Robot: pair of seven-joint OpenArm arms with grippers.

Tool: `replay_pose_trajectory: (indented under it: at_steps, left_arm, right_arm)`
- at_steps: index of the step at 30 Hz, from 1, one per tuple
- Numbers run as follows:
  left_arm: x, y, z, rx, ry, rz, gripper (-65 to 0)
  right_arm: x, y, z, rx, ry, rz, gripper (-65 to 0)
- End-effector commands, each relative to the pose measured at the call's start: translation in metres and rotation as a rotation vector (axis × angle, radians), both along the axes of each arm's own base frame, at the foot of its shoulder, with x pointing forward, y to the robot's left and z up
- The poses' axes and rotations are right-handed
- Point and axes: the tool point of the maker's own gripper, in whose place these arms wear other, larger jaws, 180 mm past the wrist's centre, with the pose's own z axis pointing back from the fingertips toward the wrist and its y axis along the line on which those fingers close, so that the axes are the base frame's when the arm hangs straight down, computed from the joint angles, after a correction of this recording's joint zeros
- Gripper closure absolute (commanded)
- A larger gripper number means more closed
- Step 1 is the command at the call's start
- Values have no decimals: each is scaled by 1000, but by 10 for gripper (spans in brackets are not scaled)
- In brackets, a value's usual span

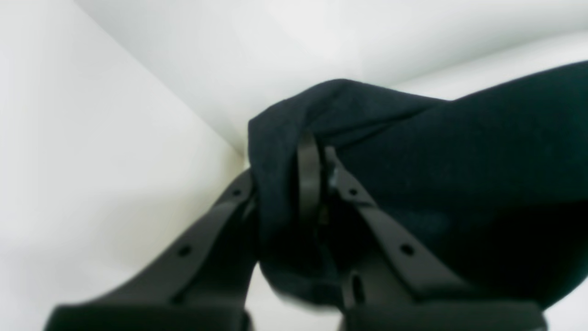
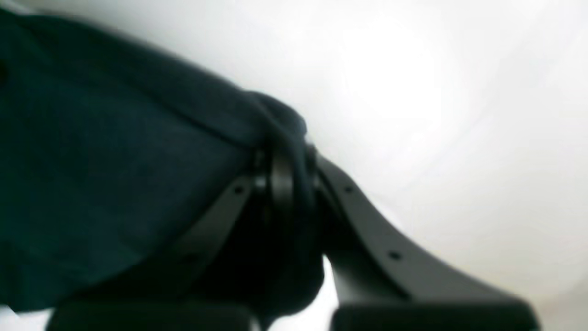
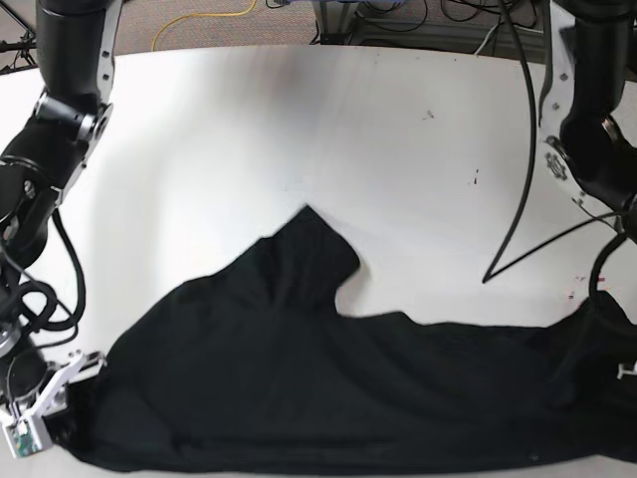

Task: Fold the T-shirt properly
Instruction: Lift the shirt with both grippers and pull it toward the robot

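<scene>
T-shirt [image 3: 328,388] edge pinched by left gripper [image 1: 317,184], right gripper [image 2: 285,179]

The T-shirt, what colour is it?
Plain black all over, no print. The T-shirt shows best in the base view, spread on the white table.

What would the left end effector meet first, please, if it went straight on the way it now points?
The left end effector is shut on the T-shirt. Beyond that bunched cloth, only the white table shows; depth is unclear.
</scene>
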Motion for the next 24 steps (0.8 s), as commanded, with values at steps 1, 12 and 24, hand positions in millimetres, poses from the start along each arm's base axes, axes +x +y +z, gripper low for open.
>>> replay_pose_trajectory:
  at_steps: [1, 12, 24]
  left_arm:
    - [-3, 13, 36, 3, -83, 32, 0]
    - [15, 22, 21, -62, -16, 18, 0]
    - [19, 18, 6, -64, -7, -5, 0]
  right_arm:
    - [4, -12, 47, -24, -91, -30, 0]
    - [14, -22, 84, -54, -117, -45, 0]
    - [21, -7, 71, -96, -79, -14, 0]
